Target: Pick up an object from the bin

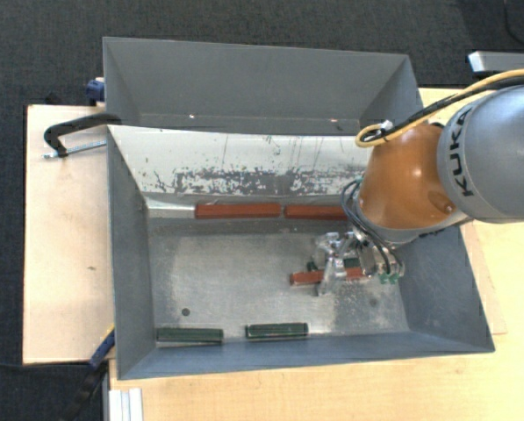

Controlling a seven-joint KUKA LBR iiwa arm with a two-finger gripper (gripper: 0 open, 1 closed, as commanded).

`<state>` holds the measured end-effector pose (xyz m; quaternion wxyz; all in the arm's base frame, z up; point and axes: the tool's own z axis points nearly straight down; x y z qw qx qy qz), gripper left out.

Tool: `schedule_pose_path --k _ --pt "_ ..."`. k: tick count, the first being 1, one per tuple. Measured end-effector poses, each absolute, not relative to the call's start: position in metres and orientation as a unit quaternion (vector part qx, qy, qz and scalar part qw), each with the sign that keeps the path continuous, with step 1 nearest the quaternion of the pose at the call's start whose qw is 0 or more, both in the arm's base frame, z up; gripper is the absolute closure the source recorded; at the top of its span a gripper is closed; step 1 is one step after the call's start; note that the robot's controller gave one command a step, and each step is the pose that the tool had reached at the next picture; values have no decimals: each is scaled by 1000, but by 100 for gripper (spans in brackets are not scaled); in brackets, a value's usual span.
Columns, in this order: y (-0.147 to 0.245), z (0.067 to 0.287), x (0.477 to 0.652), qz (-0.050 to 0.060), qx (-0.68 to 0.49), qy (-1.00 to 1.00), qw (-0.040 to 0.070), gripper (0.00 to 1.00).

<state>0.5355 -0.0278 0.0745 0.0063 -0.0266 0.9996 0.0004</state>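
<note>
My gripper (334, 270) is down near the bin floor, right of the middle, under the orange wrist cover. A short red bar (305, 277) lies crosswise between its fingers, one end sticking out to the left and the other end (355, 274) to the right. The fingers are shut on this bar at about its middle. A small shadow lies on the floor just below the bar. The gripper's upper part is hidden by the cover.
Two long red-brown bars (238, 209) (314, 210) lie end to end along the far wall's foot. Two dark green bars (189, 334) (276, 330) lie along the front wall. A small dark speck (185, 313) sits on the floor at the left.
</note>
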Motion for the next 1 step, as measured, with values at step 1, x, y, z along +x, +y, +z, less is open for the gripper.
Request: schedule_pose_path --k 1 --pt "-24 211 534 0 -46 999 3 100"
